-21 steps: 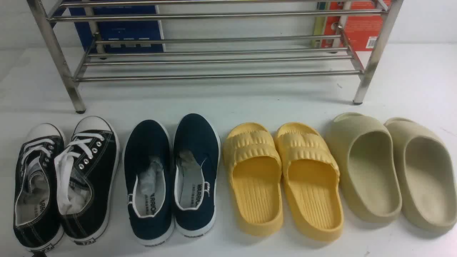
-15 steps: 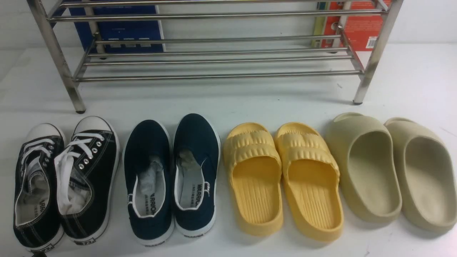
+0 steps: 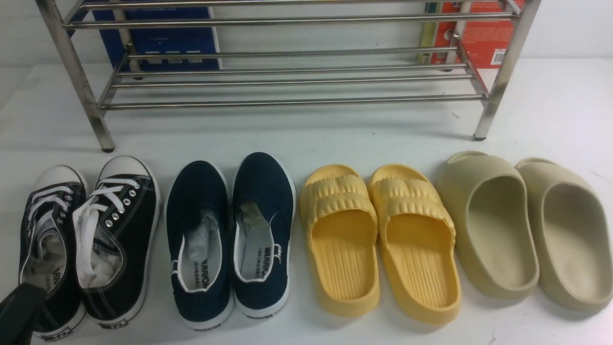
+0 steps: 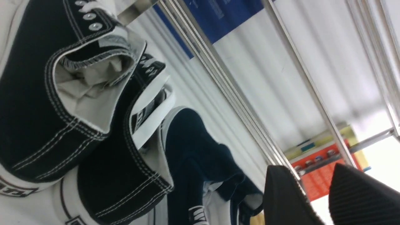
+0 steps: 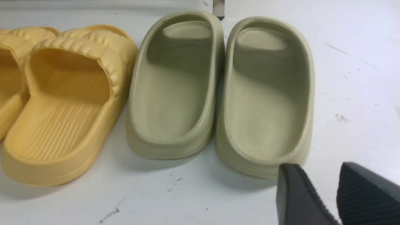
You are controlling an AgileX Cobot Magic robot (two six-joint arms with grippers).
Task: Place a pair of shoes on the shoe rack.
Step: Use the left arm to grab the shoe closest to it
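Well, I am starting with my left gripper [image 4: 312, 178], down at the near left corner. Its two fingers are standing apart with nothing between them. It is hanging right by the heel end of the black sneakers [image 3: 119, 239], over the outer one, and I cannot tell if it is touching.

My right gripper [image 5: 315, 175] is waiting with its fingers apart too, holding nothing, close to the heels of the tan slippers [image 5: 218, 93].

A bit further out, the black sneakers are sitting side by side on the white table [image 3: 306, 139], at the left end of the row, just beside the navy slip-ons [image 3: 230, 239].

Further back, the shoe rack [image 3: 287, 101] is standing with nothing resting on the bars I can see.

So I am thinking no part of the job is done yet. Both sneakers are waiting to be grabbed, lifted and set on the rack.
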